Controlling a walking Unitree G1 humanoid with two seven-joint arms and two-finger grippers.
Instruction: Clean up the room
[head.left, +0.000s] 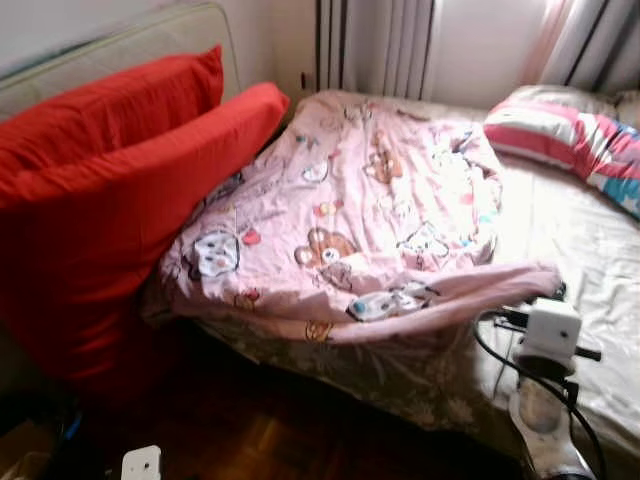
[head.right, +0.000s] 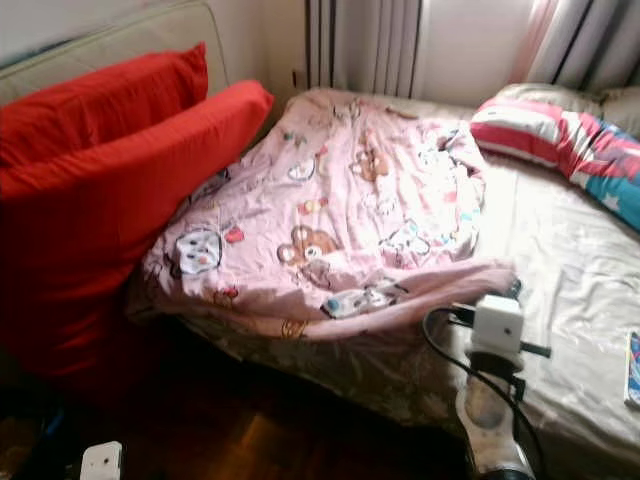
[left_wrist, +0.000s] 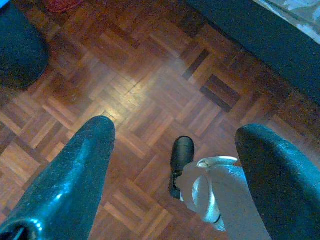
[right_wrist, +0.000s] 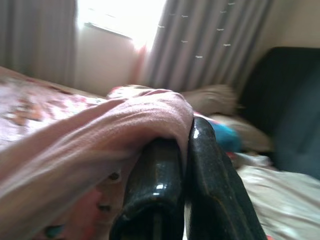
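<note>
A pink blanket (head.left: 370, 210) printed with cartoon bears lies rumpled across the bed (head.left: 580, 240). Its near corner is pulled out toward my right arm (head.left: 550, 340) at the lower right. In the right wrist view my right gripper (right_wrist: 182, 135) is shut on a fold of that pink blanket (right_wrist: 100, 135), and the cloth drapes over the fingertips. My left gripper (left_wrist: 177, 127) hangs open over the parquet floor (left_wrist: 150, 85) with nothing between its fingers.
Two big red pillows (head.left: 110, 190) lean against the headboard on the left. A striped pillow (head.left: 565, 130) lies at the bed's far right, with curtains (head.left: 380, 45) behind. A flat colourful item (head.right: 633, 370) lies on the sheet. Dark wooden floor (head.left: 250, 420) runs before the bed.
</note>
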